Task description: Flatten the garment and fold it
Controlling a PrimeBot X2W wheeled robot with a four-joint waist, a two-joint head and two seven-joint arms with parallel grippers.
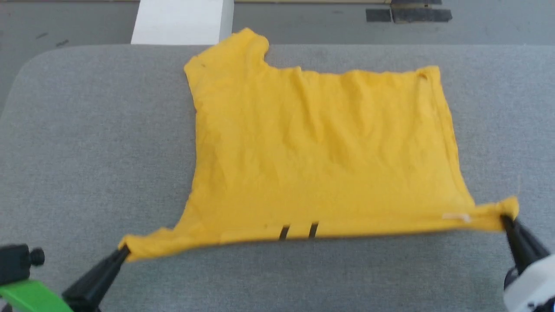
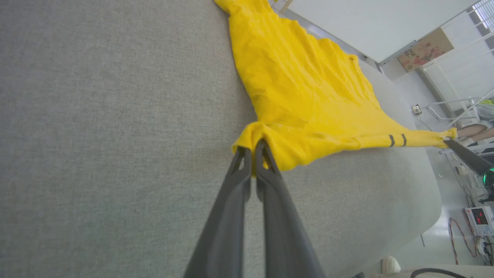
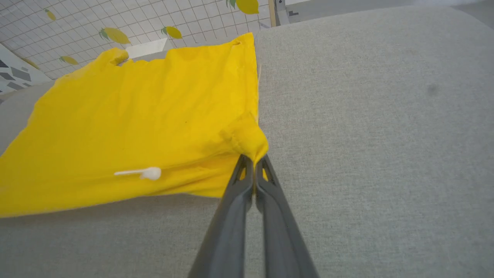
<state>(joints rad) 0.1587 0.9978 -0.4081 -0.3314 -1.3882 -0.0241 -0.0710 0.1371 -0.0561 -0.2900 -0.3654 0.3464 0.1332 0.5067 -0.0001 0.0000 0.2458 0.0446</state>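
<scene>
My left pincer (image 1: 123,251) clamps one near corner of the garment (image 1: 321,147). My right pincer (image 1: 505,219) clamps the other, over the bench (image 1: 86,151).

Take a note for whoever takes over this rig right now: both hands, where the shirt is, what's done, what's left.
Left hand: shut on the near left corner of the garment.
Right hand: shut on its near right corner.
Garment: spread on the grey padded table. Its near edge is taut between the hands and slightly raised; the far part lies down, wrinkled.
Done: mostly spread out.
Left: probably lay the near edge down, smooth the wrinkles, then fold; no finished fold shows yet.
</scene>
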